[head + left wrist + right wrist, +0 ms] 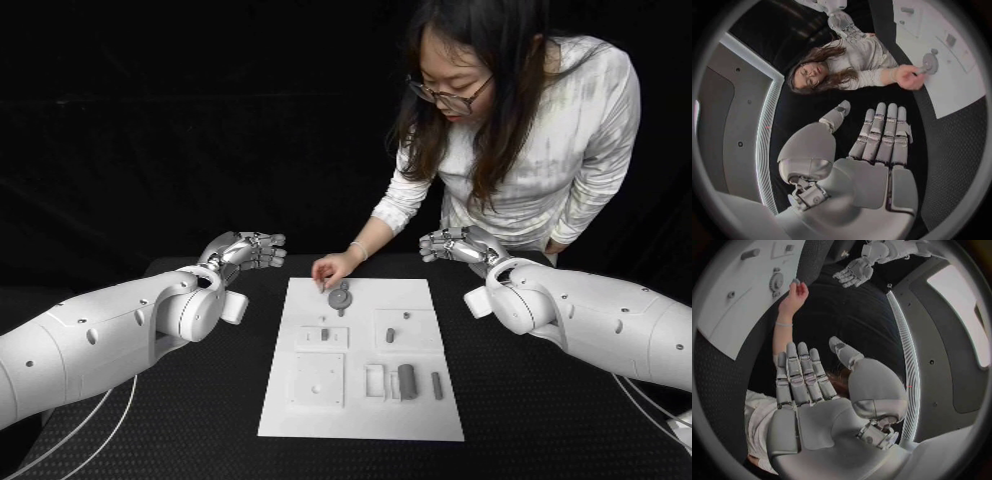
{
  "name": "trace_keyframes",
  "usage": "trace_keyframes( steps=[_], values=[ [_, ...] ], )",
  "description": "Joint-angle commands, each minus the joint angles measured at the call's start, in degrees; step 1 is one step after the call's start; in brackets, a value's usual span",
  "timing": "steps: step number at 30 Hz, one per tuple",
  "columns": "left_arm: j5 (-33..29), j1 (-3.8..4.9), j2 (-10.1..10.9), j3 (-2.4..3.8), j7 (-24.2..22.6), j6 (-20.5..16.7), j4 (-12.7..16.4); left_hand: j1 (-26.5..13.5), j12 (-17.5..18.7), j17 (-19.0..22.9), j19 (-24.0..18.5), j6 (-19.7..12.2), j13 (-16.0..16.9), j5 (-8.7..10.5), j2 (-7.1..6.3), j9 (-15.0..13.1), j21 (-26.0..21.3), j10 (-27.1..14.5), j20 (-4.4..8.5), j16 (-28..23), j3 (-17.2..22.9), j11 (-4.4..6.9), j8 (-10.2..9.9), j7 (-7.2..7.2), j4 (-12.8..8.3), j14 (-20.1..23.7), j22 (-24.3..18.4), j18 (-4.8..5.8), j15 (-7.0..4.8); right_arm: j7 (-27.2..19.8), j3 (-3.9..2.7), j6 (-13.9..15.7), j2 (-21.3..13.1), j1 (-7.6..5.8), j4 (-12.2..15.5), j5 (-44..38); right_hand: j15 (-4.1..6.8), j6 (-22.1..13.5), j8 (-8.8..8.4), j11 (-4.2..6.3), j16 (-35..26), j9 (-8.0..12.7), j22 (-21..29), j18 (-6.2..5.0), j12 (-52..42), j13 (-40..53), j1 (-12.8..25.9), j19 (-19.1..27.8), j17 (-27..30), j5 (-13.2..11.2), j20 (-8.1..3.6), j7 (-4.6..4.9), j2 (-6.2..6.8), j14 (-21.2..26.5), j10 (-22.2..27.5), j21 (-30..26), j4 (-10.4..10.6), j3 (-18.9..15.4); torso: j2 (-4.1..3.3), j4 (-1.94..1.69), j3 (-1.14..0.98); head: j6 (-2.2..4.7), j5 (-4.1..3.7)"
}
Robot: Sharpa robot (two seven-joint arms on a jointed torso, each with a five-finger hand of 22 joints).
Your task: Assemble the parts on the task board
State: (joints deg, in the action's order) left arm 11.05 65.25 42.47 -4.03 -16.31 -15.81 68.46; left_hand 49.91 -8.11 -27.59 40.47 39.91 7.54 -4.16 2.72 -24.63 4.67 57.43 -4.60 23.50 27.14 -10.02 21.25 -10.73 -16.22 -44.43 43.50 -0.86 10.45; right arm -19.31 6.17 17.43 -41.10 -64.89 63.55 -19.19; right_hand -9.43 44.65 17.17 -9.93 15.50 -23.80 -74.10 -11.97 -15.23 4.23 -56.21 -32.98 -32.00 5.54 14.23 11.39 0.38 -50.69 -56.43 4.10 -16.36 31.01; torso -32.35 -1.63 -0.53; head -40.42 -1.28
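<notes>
Holding a small part (pixel 339 297), a person's hand (pixel 330 269) reaches over the task board (pixel 361 400).

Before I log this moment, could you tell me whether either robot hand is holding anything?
Neither: the left robot hand and right robot hand hang empty, fingers apart. A person's hand holds a small grey part beside the round one.

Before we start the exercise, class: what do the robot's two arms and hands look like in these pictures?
Both arms are smooth, glossy white shells with rounded, bulbous joint housings and small dark screw holes. The left hand and right hand are silver metal, with segmented fingers and pale flat palm plates. Thin white cables loop beneath each arm near the black table.
</notes>
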Motion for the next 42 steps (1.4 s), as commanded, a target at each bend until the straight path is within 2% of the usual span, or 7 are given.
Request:
trace_keyframes(
  steps=[1,7,11,29,35,39,42],
  values=[
    [-0.2,0.08,-0.1,0.04,-0.5,0.7,0.1,0.4,0.3,-0.1,0.3,0.5,0.1,-0.28,-0.08,0.1,0.1,0.4,-0.10,0.1,-0.2,-0.03,0.1,-2.06,-0.3,-0.5,0.1,0.17,-0.15,-0.4,-0.03,-0.3,0.0,0.03,0.2,-0.6,0.07,0.5,0.32,0.06,0.4,0.1,-0.1,-0.51,0.2,0.1,-0.6,-0.3,0.1,-0.1,0.05,0.61,0.13,-0.4,-0.3,-0.2,-0.1,-0.4,-0.01,-0.02,-0.01,-0.07,0.19],
    [-0.2,0.08,-0.1,0.04,-0.5,0.5,0.0,0.5,0.3,-0.2,0.4,0.5,0.1,-0.27,-0.13,0.1,0.1,0.5,-0.07,0.1,-0.2,-0.02,0.0,-2.05,-0.3,-0.5,0.1,0.19,-0.16,-0.5,-0.03,-0.3,0.1,0.05,0.2,-0.6,0.10,0.6,0.34,0.08,0.4,0.1,-0.1,-0.53,0.3,0.1,-0.6,-0.4,0.1,-0.1,0.06,0.60,0.15,-0.5,-0.4,-0.2,-0.1,-0.4,-0.01,0.00,-0.01,0.38,2.74],
    [-0.2,0.08,-0.1,0.04,-0.5,0.6,0.0,0.6,0.3,-0.2,0.4,0.5,0.1,-0.27,-0.16,0.1,0.0,0.5,-0.06,0.1,-0.2,-0.01,0.0,-2.05,-0.3,-0.5,0.1,0.21,-0.17,-0.5,-0.03,-0.3,0.1,0.06,0.2,-0.6,0.10,0.6,0.35,0.08,0.5,0.1,-0.1,-0.54,0.3,0.1,-0.6,-0.4,0.1,-0.1,0.06,0.59,0.15,-0.5,-0.4,-0.2,-0.1,-0.4,0.01,0.00,-0.01,0.40,2.11],
    [1.5,0.09,-0.1,0.04,0.7,-0.7,-0.2,1.5,0.7,-0.5,0.5,0.7,0.4,-0.12,-0.59,0.2,-0.2,0.6,0.05,-0.2,-0.1,0.01,-0.1,-2.01,-0.4,-0.6,0.1,0.35,-0.22,-0.5,-0.03,-0.3,0.2,0.06,0.3,-0.8,0.06,0.6,0.38,0.10,0.5,0.1,0.0,-0.55,0.3,0.1,-0.6,-0.4,0.1,-0.1,0.07,0.57,0.28,-0.5,-0.4,-0.3,-0.1,-0.5,0.00,0.00,-0.03,-0.03,1.14],
    [8.9,0.45,-0.5,0.03,9.5,-0.9,-1.8,2.3,0.3,-2.4,2.6,1.3,1.6,0.61,-1.26,0.3,0.2,2.5,1.05,1.3,-0.7,0.75,-0.2,-1.84,-0.2,-3.7,0.4,0.43,-1.53,-0.1,-0.03,-0.6,0.2,0.06,0.2,-1.8,0.02,0.6,0.38,0.10,0.5,0.1,0.0,-0.55,0.3,0.1,-0.6,-0.4,0.1,-0.1,0.07,0.56,0.36,-0.5,-0.4,-0.3,-0.2,-0.6,0.01,0.00,-0.04,-0.16,1.05],
    [19.0,1.83,-2.3,0.00,18.1,4.9,-6.0,-0.6,-0.2,-4.9,6.4,3.6,3.1,1.03,-4.32,0.1,1.2,5.1,2.69,2.9,-2.2,1.87,0.5,-0.54,0.8,-7.3,0.9,0.19,-3.26,0.4,-0.03,-1.3,0.4,0.05,-0.1,-3.3,-0.03,0.6,0.38,0.09,0.5,0.1,0.0,-0.53,0.4,0.0,-0.6,-0.3,0.2,-0.1,0.08,0.55,0.53,-0.4,-0.4,-0.3,-0.2,-0.6,-0.07,-0.01,-0.08,-0.20,0.96],
    [23.9,2.79,-3.8,-0.02,21.8,8.6,-8.9,-2.4,-0.9,-7.3,10.0,6.1,4.4,1.08,-4.79,-0.5,2.3,7.5,4.18,4.5,-2.2,2.98,1.4,0.52,2.1,-10.5,1.3,-0.20,-5.01,0.6,-0.03,-1.7,0.6,0.05,-0.3,-4.4,-0.08,0.5,0.36,0.07,0.5,0.2,0.0,-0.50,0.5,0.0,-0.5,-0.3,0.2,-0.1,0.11,0.56,0.67,-0.4,-0.4,-0.3,-0.1,-0.8,-0.10,0.06,-0.13,-0.21,0.97]
  ],
)
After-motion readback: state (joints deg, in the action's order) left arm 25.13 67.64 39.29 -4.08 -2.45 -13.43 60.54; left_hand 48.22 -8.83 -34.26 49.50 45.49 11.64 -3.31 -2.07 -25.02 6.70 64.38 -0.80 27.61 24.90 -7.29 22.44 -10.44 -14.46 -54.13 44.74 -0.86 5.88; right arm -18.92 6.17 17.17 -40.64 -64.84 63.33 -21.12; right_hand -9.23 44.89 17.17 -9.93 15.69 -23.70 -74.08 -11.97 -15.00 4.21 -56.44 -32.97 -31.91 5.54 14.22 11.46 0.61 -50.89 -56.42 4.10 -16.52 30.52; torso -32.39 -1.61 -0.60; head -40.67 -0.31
